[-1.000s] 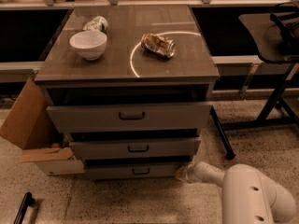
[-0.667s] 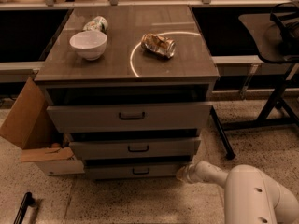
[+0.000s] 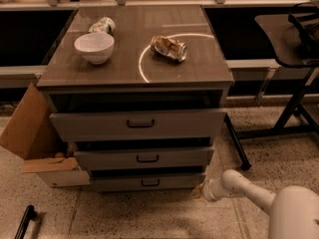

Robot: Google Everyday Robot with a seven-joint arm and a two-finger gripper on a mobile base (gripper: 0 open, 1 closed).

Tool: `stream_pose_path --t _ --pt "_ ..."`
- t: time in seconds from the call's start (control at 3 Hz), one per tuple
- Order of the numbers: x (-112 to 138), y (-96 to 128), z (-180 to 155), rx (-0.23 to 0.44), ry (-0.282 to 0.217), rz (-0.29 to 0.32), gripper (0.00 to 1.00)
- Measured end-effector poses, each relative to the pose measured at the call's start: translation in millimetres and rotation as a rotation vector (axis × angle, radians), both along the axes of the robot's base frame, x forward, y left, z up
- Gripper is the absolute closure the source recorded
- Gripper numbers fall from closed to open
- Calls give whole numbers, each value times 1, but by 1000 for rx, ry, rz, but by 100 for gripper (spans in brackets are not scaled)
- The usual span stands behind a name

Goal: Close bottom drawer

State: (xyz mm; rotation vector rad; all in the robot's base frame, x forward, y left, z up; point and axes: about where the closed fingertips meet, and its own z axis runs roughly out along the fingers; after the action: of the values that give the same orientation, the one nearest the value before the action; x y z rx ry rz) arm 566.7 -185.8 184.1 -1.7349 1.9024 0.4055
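The bottom drawer (image 3: 148,182) is the lowest of three grey fronts on the cabinet, with a small dark bar handle (image 3: 150,183). It stands a little out from the cabinet, with a dark gap above its front. My gripper (image 3: 199,190) is low near the floor, at the drawer front's right end, clear of it and backing away. The white arm (image 3: 249,193) runs back from it to the lower right. The middle drawer (image 3: 144,157) and top drawer (image 3: 139,124) also stand out from the cabinet.
On the cabinet top (image 3: 134,59) are a white bowl (image 3: 94,47), a crushed can (image 3: 169,48) and a tipped container (image 3: 102,24). An open cardboard box (image 3: 35,143) stands left of the cabinet. A dark chair base (image 3: 284,118) stands to the right.
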Motion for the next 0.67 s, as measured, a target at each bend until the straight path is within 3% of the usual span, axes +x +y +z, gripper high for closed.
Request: stream_pose_path --t 0.33,0.67 --pt "-29 -6 29 28 25 93 100" --pt "-44 -36 51 1 38 84 100"
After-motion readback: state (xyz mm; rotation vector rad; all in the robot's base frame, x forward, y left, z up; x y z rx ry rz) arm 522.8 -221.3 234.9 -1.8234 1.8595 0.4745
